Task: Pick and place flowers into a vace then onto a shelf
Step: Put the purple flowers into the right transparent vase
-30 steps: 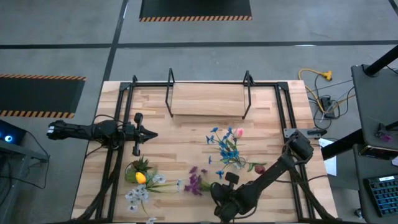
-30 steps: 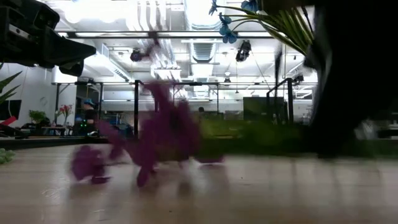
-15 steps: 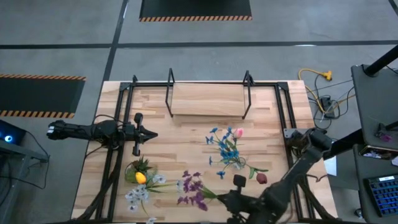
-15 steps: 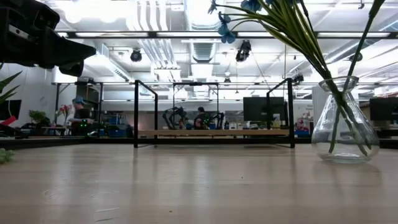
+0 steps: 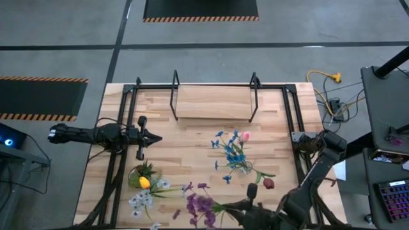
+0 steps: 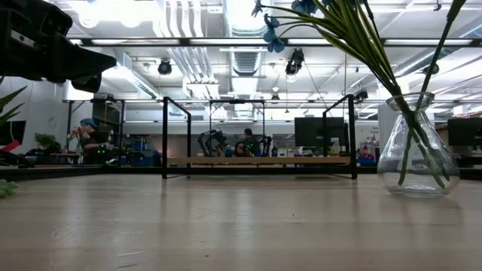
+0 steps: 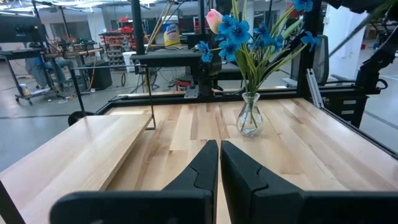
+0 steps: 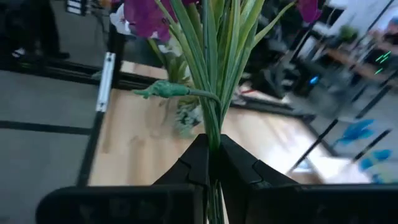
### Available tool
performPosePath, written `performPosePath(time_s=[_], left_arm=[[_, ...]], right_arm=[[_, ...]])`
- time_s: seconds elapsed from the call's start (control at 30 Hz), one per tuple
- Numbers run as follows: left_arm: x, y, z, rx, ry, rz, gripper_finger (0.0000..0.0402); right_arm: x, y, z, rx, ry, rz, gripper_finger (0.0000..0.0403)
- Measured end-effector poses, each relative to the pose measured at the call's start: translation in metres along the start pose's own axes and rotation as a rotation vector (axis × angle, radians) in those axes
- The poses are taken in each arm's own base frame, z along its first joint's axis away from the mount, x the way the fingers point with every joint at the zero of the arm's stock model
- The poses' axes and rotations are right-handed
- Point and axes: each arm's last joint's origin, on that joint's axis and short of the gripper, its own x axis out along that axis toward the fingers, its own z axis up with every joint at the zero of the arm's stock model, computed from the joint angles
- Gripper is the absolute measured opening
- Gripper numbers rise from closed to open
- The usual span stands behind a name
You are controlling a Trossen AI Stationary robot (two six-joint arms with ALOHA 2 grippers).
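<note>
High view: the right gripper [image 5: 238, 206] sits at the table's near edge, clenched on a bunch of purple flowers [image 5: 200, 206] whose heads point left. The vace [image 5: 241, 167], already holding blue and pink blooms, stands right of centre, well apart from the shelf [image 5: 214, 102] at the far side. The left gripper [image 5: 157, 138] hovers at the left, fingers pressed together and empty.

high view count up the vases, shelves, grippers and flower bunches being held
vase: 1
shelf: 1
grippers: 2, left gripper and right gripper
held bunches: 1, purple flowers in the right gripper
total: 5
</note>
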Motion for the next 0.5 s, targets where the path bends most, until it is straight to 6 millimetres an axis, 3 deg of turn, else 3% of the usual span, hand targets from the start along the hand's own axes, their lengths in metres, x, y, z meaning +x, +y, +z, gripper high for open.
performPosePath(time_s=[0.2,0.4,0.5], left_arm=[[0.000,0.000,0.000,0.000,0.000,0.000,0.0000],[0.000,0.000,0.000,0.000,0.000,0.000,0.0000],[0.000,0.000,0.000,0.000,0.000,0.000,0.0000]], right_arm=[[-0.001,0.001,-0.002,-0.042,0.017,0.026,0.0013],[-0.005,0.017,0.003,-0.153,0.021,0.510,0.0013],[-0.008,0.020,0.009,-0.197,-0.040,0.605,0.0013]])
